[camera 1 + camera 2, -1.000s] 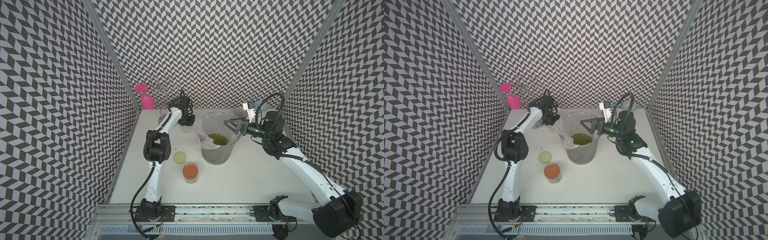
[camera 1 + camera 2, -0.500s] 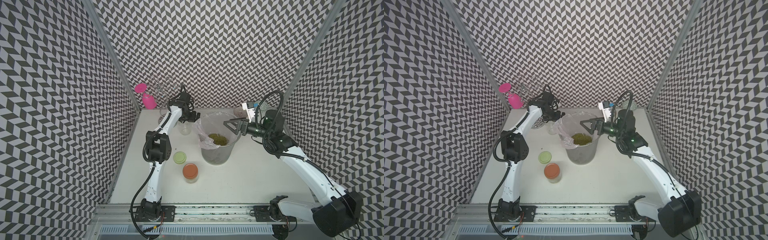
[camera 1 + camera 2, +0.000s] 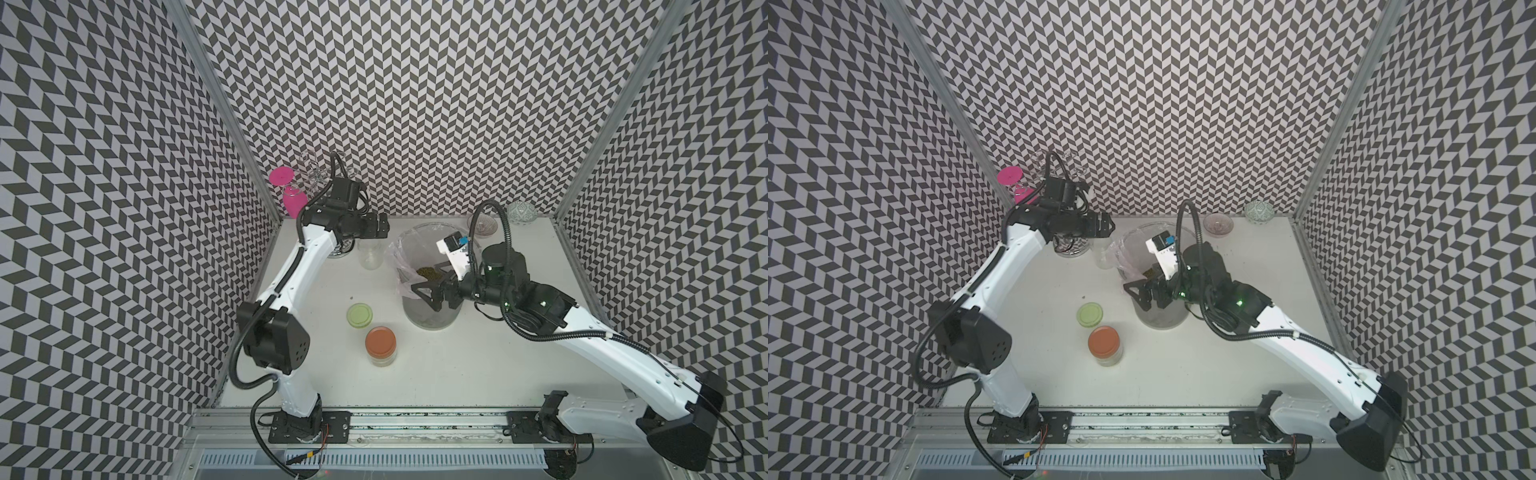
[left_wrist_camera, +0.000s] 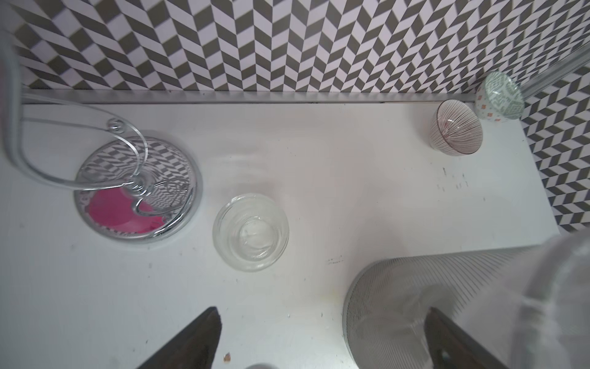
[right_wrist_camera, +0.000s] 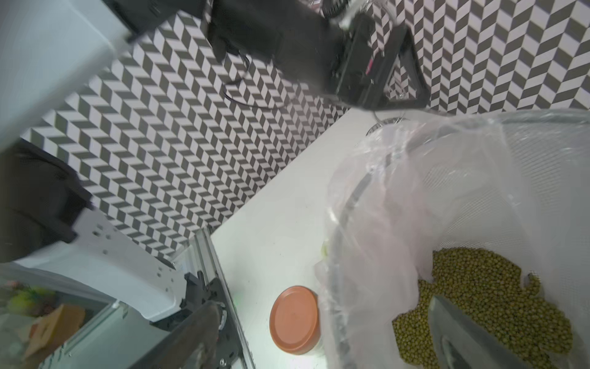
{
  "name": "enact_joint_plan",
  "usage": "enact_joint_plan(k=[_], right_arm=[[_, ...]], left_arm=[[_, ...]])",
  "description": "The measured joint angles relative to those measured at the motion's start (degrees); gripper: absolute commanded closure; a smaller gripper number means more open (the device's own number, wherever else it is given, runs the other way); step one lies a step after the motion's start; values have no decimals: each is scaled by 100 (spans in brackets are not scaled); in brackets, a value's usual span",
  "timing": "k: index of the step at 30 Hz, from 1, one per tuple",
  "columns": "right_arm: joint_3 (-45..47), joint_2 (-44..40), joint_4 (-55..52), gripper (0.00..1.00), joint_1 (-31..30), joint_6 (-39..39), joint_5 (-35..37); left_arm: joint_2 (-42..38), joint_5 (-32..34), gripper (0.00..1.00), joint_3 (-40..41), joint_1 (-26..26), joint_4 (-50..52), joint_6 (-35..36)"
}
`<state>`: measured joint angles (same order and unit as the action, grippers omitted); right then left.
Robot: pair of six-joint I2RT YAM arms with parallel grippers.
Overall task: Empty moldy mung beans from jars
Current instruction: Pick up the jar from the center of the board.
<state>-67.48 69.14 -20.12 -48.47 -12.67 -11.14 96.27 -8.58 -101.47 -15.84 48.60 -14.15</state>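
An empty, lidless clear jar (image 3: 370,255) (image 3: 1102,253) (image 4: 251,232) stands upright at the back of the table. My left gripper (image 3: 376,227) (image 3: 1100,226) (image 4: 319,338) hovers above and beside it, open, holding nothing. Its pale green lid (image 3: 359,314) (image 3: 1090,313) lies flat mid-table. The second jar (image 3: 380,345) (image 3: 1105,345), closed with an orange-brown lid (image 5: 295,319), stands in front of that lid. A heap of mung beans (image 3: 430,272) (image 5: 479,303) lies in the plastic-lined bin (image 3: 428,320) (image 3: 1158,320). Over the bin's front rim my right gripper (image 3: 428,284) (image 3: 1142,286) (image 5: 325,335) is open and empty.
A wire stand (image 4: 137,191) with a pink goblet (image 3: 291,199) occupies the back left corner, close to my left wrist. Two small patterned bowls (image 3: 482,224) (image 3: 521,212) sit at the back right. Patterned walls close in three sides.
My left gripper opened, let go of the empty jar and drew up and back from it. My right arm shifted left and toward the front over the bin.
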Motion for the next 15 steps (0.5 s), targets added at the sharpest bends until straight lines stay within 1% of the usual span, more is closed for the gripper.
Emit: enact_joint_plan(k=[4,5,6,10,12,15], right_arm=[[-105,190,-181,0,-866,111,787],[-162,299,-227,0,-1084,120,977],[-240,452,-280,0,-1331,120,1174],[-514,1196,-490,1,-1985,74,1738],[-645,1646,-623,1,-2159,0,1906],[-859,2273,-911,1,-2203,-155,2094]], left_arm=[[-1263,17,0,1386,74,-649,-308],[-1635,15,0,1867,90,-866,-417],[-1961,13,0,2306,101,-1051,-529],[-3154,13,0,3932,101,-1661,-946],[-3703,22,0,4583,98,-1805,-1113],[-4249,105,0,5112,98,-1862,-1250]])
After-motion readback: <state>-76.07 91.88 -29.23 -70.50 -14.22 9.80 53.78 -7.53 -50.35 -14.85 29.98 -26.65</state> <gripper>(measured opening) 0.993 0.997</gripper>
